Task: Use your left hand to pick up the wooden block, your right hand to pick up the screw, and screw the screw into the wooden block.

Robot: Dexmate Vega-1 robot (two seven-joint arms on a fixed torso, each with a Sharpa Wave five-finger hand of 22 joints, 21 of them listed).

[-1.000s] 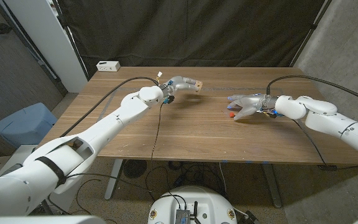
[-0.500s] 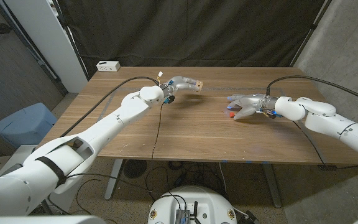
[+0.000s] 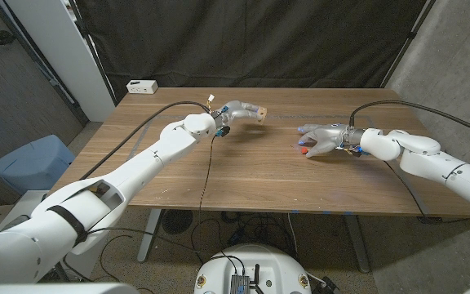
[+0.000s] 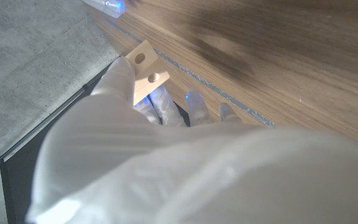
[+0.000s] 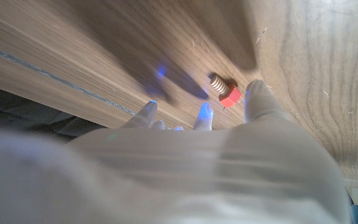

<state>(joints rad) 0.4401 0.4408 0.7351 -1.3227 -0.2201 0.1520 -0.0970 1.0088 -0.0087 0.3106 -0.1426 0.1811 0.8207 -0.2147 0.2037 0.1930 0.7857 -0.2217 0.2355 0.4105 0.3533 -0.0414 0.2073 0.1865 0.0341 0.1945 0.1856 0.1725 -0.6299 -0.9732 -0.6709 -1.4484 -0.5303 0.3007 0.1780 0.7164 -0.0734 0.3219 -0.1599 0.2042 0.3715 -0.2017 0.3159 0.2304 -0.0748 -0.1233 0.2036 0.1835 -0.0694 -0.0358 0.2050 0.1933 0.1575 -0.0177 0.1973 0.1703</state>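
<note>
My left hand (image 3: 235, 110) grips the pale wooden block (image 3: 256, 112) a little above the far middle of the table. In the left wrist view the block (image 4: 144, 77) sticks out past the fingers (image 4: 120, 81) and shows two holes. The screw (image 3: 303, 150), with a red head and a grey thread, lies on the table right of the middle. My right hand (image 3: 323, 139) hovers just behind it with its fingers spread and nothing in them. In the right wrist view the screw (image 5: 225, 91) lies right beside one fingertip (image 5: 253, 93); I cannot tell whether they touch.
A small white box (image 3: 142, 86) sits at the table's far left corner. Black cables run from both wrists across the wooden table (image 3: 243, 175). A blue bin (image 3: 31, 162) stands on the floor to the left. A dark curtain hangs behind.
My right hand has narrowed its opening slightly. The left hand and the block have stayed in place.
</note>
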